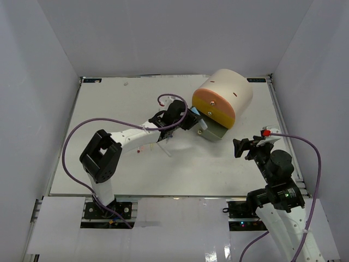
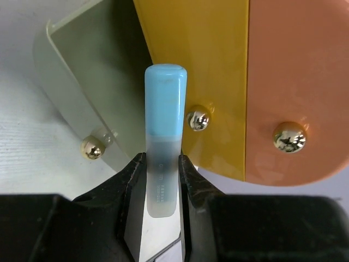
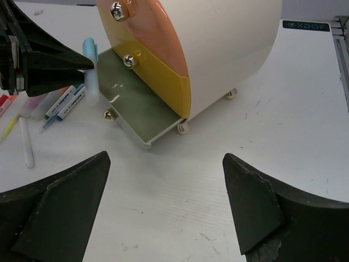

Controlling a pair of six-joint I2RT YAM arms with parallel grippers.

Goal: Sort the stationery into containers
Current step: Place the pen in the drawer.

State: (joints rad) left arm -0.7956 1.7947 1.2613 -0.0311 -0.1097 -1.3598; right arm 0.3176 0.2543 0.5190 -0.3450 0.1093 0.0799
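A cream cylindrical organiser point(image 1: 234, 87) lies on the table with its round face toward the arms. Its orange-pink drawer point(image 2: 300, 82) and yellow drawer point(image 2: 196, 76) are shut. The grey drawer point(image 3: 136, 106) is pulled out and looks empty. My left gripper point(image 2: 162, 161) is shut on a light-blue marker point(image 2: 165, 103), held just at the open grey drawer's edge point(image 1: 212, 132). In the right wrist view the marker point(image 3: 89, 57) stands upright beside that drawer. More stationery point(image 3: 60, 103) lies on the table behind it. My right gripper point(image 3: 164, 158) is open and holds nothing, in front of the organiser.
A white pen point(image 3: 26, 146) and pink and yellow markers point(image 3: 8, 117) lie left of the drawer, partly under the left arm point(image 1: 136, 134). White walls enclose the table. The right arm's purple cable point(image 1: 311, 147) loops at the right edge.
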